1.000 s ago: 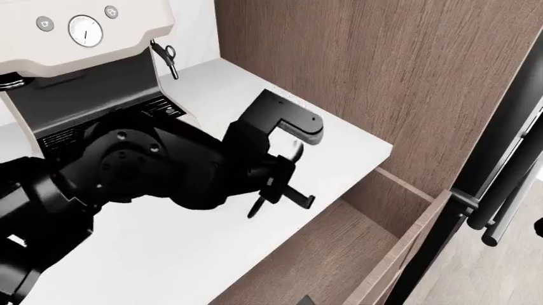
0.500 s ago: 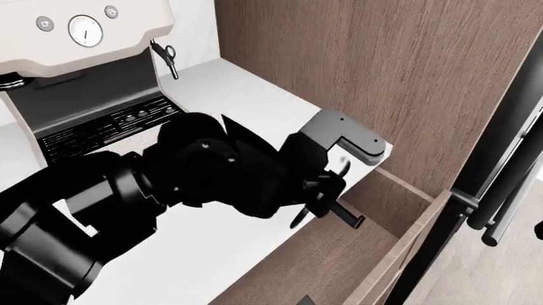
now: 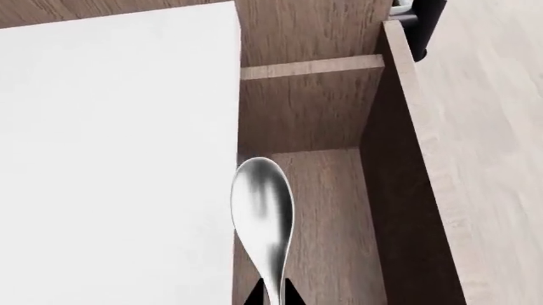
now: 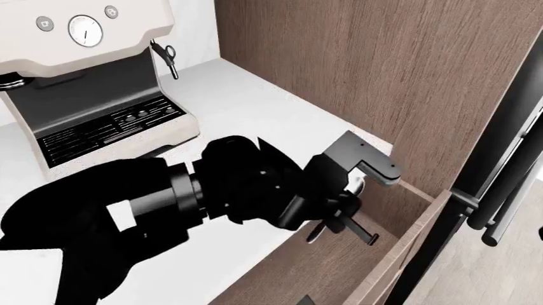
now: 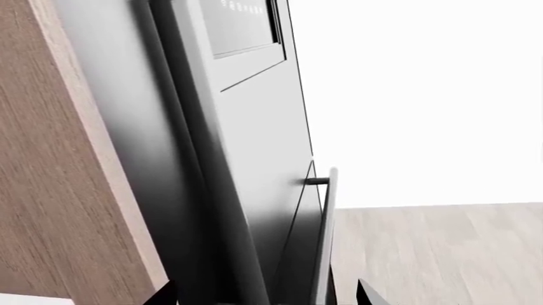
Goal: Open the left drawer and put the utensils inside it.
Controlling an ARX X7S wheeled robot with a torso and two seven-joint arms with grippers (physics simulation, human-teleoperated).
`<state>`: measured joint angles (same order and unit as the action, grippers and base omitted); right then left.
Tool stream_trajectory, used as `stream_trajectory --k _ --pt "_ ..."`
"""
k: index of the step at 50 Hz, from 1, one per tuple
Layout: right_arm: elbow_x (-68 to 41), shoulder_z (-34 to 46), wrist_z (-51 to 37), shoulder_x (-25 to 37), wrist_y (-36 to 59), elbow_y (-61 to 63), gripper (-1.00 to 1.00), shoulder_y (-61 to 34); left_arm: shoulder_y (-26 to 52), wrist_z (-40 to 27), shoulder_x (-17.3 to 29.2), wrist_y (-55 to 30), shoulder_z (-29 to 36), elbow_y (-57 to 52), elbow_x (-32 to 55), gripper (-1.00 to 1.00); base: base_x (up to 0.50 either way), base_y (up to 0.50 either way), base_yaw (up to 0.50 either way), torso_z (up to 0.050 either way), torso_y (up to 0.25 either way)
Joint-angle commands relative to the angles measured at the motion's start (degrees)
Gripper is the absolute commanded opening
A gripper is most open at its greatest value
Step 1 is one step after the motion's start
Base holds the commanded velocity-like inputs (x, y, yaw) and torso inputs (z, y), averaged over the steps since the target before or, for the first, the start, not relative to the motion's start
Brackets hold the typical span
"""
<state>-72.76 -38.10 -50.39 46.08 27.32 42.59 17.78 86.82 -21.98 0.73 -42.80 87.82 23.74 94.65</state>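
Right now the left gripper (image 4: 339, 219) is pinching the spoon (image 3: 264, 216) by its handle, its tips closed on the thin stem at the edge of the left wrist view, and is carrying it over the lip of the white counter (image 3: 119, 159). From that camera the bowl of the spoon is hanging above the open left drawer (image 3: 318, 210), just past the counter edge, with the wood-grain floor of the box showing beneath it. So the drawer is already pulled out, and the step in hand looks like the drop-off of this utensil. Next, I judge, the arm needs to go a little farther out and lower, then release. No spatula is showing in any view. Farther off, the coffee machine (image 4: 93, 76) is standing on the counter. The right gripper's tips (image 5: 360, 293) are apart near the black fridge (image 5: 246, 127), holding nothing.
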Motion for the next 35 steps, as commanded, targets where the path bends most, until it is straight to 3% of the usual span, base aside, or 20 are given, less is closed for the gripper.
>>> stream_trajectory --k 1,25,26,35 --pt "0.67 -0.15 0.84 -0.91 -0.28 -0.38 1.00 0.40 -2.60 0.97 -0.72 1.38 2.37 1.38 -1.71 -1.00 0.00 0.00 0.00 0.000 0.000" --pt "1.87 -0.29 2.45 -2.33 -0.63 -1.12 1.00 1.05 -5.09 2.33 -0.73 0.54 2.28 1.69 -2.81 -1.00 0.00 0.00 0.00 0.000 0.000" --pt "1.93 -0.12 2.39 -2.28 -0.58 -1.08 1.00 0.93 -5.07 2.20 -0.73 0.61 2.29 1.76 -3.27 1.00 0.00 0.00 0.00 0.000 0.000" --pt "1.79 0.10 2.11 -2.06 -0.39 -0.98 1.00 0.45 -4.49 2.13 -0.73 0.85 2.27 1.91 -2.82 1.00 0.00 0.00 0.00 0.000 0.000"
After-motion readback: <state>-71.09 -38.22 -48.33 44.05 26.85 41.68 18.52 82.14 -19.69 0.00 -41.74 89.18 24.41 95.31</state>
